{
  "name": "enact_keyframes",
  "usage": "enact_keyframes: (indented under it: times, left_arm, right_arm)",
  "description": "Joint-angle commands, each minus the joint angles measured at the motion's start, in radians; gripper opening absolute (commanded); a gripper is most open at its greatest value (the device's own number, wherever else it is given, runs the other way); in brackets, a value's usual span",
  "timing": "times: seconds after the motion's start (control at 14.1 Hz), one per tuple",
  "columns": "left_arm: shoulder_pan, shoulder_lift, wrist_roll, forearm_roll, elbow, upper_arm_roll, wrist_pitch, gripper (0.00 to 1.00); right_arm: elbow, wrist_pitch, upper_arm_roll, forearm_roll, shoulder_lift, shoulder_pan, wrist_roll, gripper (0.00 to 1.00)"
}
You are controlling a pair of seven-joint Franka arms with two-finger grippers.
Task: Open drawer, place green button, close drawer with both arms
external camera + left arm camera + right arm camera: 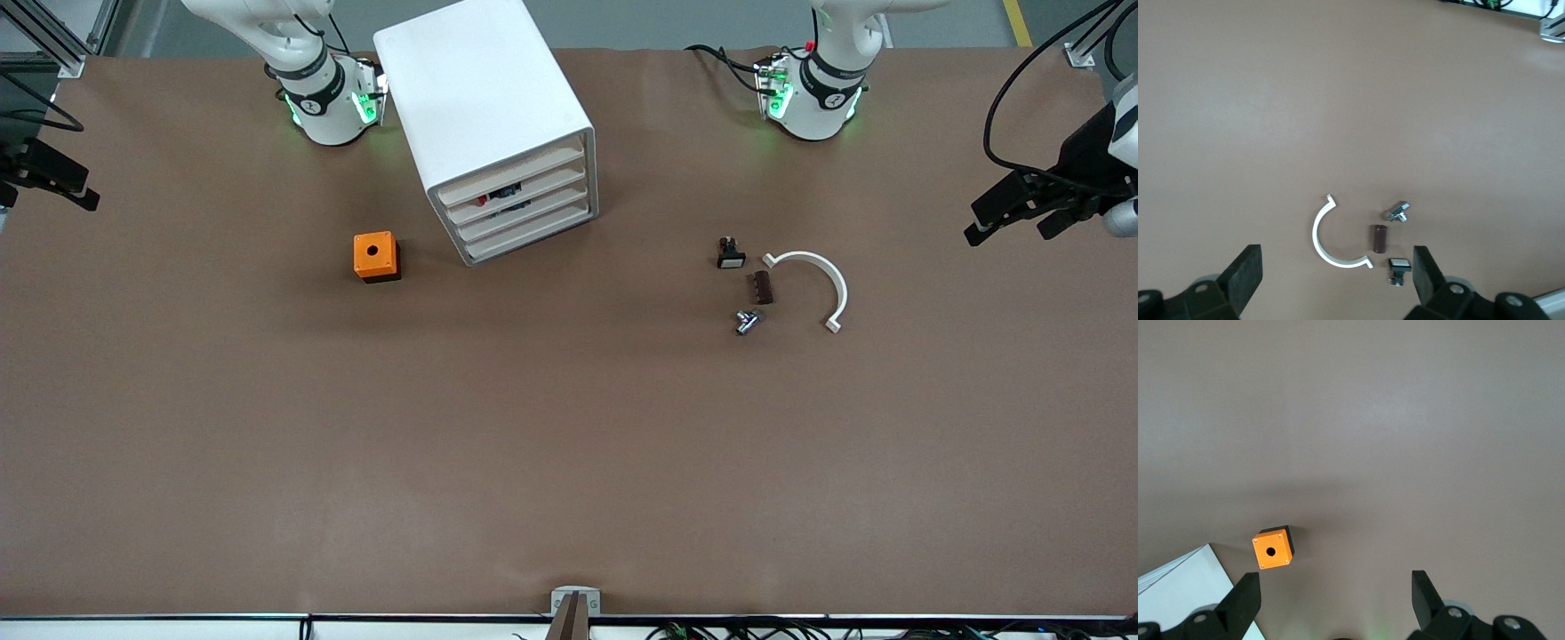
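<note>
**Four drawers shut, both grippers wide and empty**

The white cabinet (pixel 484 116) stands near the robots' bases, toward the right arm's end of the table, turned at an angle. Its four shallow white tray drawers (pixel 520 209) are stacked in its front face, all pushed in; small dark, red and blue items show in the gaps around the upper trays, too small to name. No green-capped button can be made out for certain.

An orange cube (pixel 375 256) with a round hole sits beside the cabinet. Toward the left arm's end lie a black switch with a white cap (pixel 730 253), a small brown block (pixel 762 287), a metal part (pixel 747 321) and a white half-ring clip (pixel 813 286), close together.

The left gripper (pixel 1335 270) hangs released over that cluster, holding nothing. The right gripper (pixel 1335 593) hangs over the table near the orange cube, fingers spread and empty.
</note>
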Motion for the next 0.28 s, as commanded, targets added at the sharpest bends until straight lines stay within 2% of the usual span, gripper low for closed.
enact_keyframes:
  times: [0.0, 0.21]
  left_arm:
    - [-0.004, 0.003, 0.001, 0.033, 0.032, -0.001, -0.034, 0.99]
    - [-0.006, 0.011, -0.002, 0.031, 0.038, -0.001, -0.047, 0.99]
  right_arm:
    - [-0.029, 0.024, -0.007, 0.034, -0.036, 0.003, -0.012, 1.00]
    - [-0.030, 0.032, -0.007, 0.034, -0.038, 0.002, -0.012, 1.00]
